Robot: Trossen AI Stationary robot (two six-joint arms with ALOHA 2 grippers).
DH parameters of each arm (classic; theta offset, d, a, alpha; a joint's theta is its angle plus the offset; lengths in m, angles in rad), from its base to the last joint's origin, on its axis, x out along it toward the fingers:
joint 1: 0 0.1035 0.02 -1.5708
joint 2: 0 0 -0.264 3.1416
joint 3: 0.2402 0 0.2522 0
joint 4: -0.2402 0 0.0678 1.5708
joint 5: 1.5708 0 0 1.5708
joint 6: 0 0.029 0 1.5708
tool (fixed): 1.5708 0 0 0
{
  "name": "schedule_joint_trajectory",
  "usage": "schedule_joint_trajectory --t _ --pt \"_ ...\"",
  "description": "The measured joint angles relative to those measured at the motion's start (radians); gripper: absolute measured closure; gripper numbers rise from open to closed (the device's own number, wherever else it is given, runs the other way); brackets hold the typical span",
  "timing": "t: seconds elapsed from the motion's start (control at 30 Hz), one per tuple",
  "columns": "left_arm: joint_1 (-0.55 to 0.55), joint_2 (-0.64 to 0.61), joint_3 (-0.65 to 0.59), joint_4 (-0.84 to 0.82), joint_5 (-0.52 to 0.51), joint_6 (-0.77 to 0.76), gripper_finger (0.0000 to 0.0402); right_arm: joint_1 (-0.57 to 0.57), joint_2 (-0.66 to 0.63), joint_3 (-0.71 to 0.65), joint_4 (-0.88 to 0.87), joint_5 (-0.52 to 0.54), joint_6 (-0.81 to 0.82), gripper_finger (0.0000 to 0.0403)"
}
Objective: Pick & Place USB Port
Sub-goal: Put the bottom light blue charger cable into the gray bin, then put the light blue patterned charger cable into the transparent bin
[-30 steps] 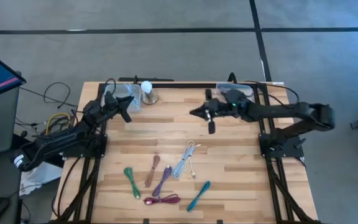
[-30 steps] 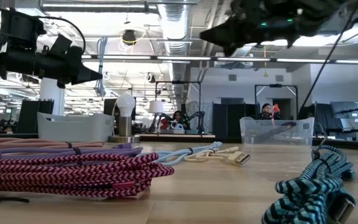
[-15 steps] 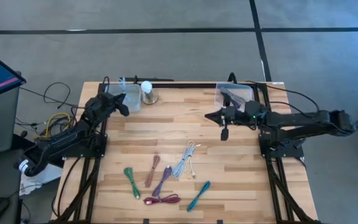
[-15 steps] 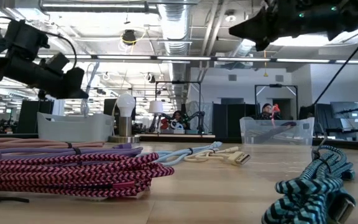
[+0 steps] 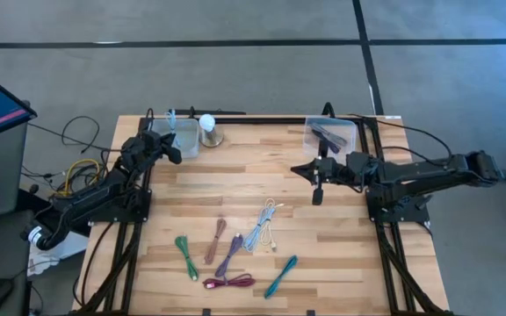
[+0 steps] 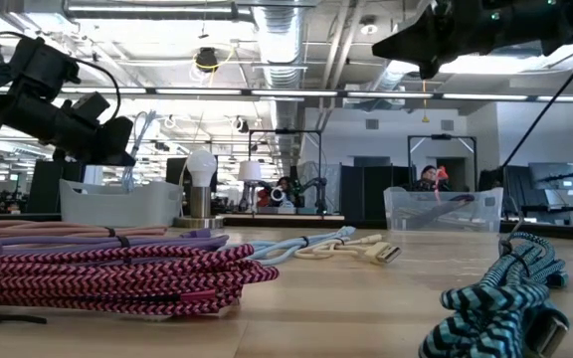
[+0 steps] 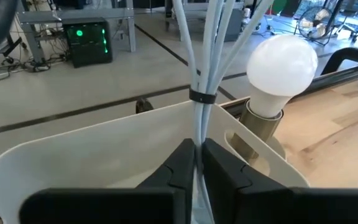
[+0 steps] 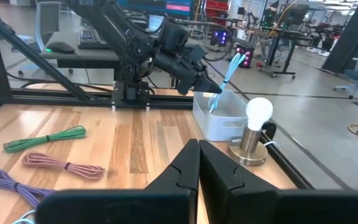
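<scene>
Jaws: left gripper [image 7: 196,163] pinching pale blue USB cable [image 7: 199,74] over white bin [image 7: 92,149]; right gripper [image 8: 197,163] closed, empty | cable light, floppy – hold near its tie band.

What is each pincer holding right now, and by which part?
The left pincer pinches a pale blue cable just below its tie, over the white bin. The right pincer is shut on nothing.

Two dark jointed arms, black cables along them, left hand [image 5: 176,156], right hand [image 5: 317,195] tapering to black fingers
</scene>
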Motion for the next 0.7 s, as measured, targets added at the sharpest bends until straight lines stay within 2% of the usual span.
schedule_joint_trajectory --t 0.17,0.47,0.7 --pt "0.0 0.006 0.0 -0.021 -0.001 0.02 0.035 0.028 0.0 0.0 0.0 0.004 0.0 0.0401" --pt "0.0 0.025 0.0 -0.018 -0.007 0.027 0.0347 0.069 0.0 0.0 0.007 0.004 0.0 0.0401" --pt "-0.001 0.024 0.0 0.003 0.014 0.018 0.0324 0.094 0.0 0.0 0.02 0.004 0.0 0.0401"
